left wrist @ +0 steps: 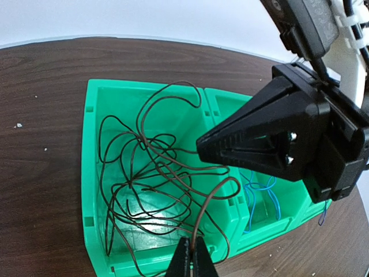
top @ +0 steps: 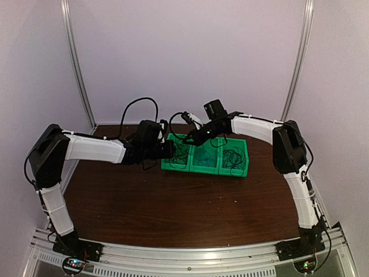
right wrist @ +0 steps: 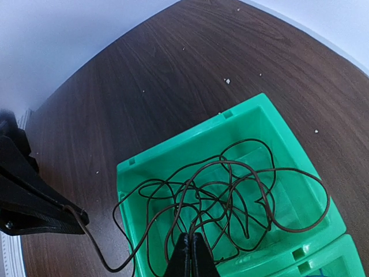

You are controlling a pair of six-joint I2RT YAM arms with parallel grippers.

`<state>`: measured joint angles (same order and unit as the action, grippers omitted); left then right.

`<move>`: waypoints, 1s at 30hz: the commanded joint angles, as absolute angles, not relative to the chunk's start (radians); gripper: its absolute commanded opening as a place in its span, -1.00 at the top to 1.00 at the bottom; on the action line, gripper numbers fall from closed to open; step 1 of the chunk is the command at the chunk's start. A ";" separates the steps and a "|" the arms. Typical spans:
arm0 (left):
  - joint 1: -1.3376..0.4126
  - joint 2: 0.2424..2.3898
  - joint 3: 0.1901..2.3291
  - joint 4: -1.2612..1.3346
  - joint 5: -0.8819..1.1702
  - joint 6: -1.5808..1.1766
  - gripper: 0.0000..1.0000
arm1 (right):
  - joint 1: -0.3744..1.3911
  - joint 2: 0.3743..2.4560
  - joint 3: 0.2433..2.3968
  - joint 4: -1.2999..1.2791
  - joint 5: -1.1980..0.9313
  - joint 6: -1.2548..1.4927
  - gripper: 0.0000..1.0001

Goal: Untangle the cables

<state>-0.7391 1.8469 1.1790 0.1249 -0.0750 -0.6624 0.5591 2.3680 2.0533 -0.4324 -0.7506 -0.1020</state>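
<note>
A green three-compartment bin (top: 204, 168) stands at mid-table. Its left compartment holds a tangle of thin dark cables (top: 181, 151), the middle one a blue cable (top: 203, 156), the right one black cables (top: 233, 157). My left gripper (left wrist: 193, 261) is shut on one dark strand (left wrist: 201, 221) at the near rim of the left compartment (left wrist: 89, 173). My right gripper (right wrist: 189, 258) is shut on a strand of the same tangle (right wrist: 196, 191), above that compartment. In the top view the left gripper (top: 171, 150) and the right gripper (top: 190, 140) are close together over the bin's left end.
The right gripper (left wrist: 210, 147) hangs over the divider in the left wrist view, with the blue cable (left wrist: 262, 196) behind it. The left gripper (right wrist: 81, 218) shows at the left of the right wrist view. Dark wooden table (top: 173, 202), white walls and two metal posts surround.
</note>
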 commanded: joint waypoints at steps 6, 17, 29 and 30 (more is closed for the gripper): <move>-0.732 1.832 1.179 0.121 -0.121 -0.725 1.00 | 0.608 2.417 2.091 -0.448 -0.777 -0.092 1.00; -0.731 1.821 1.101 0.151 -0.092 -0.756 1.00 | 0.632 2.448 2.120 -0.477 -0.632 -0.067 1.00; -0.731 1.943 1.208 0.139 -0.100 -0.746 1.00 | 0.631 2.292 2.055 -0.610 -0.568 -0.129 0.29; -0.732 1.947 1.209 0.141 -0.102 -0.747 1.00 | 0.630 2.275 2.046 -0.626 -0.553 -0.137 0.25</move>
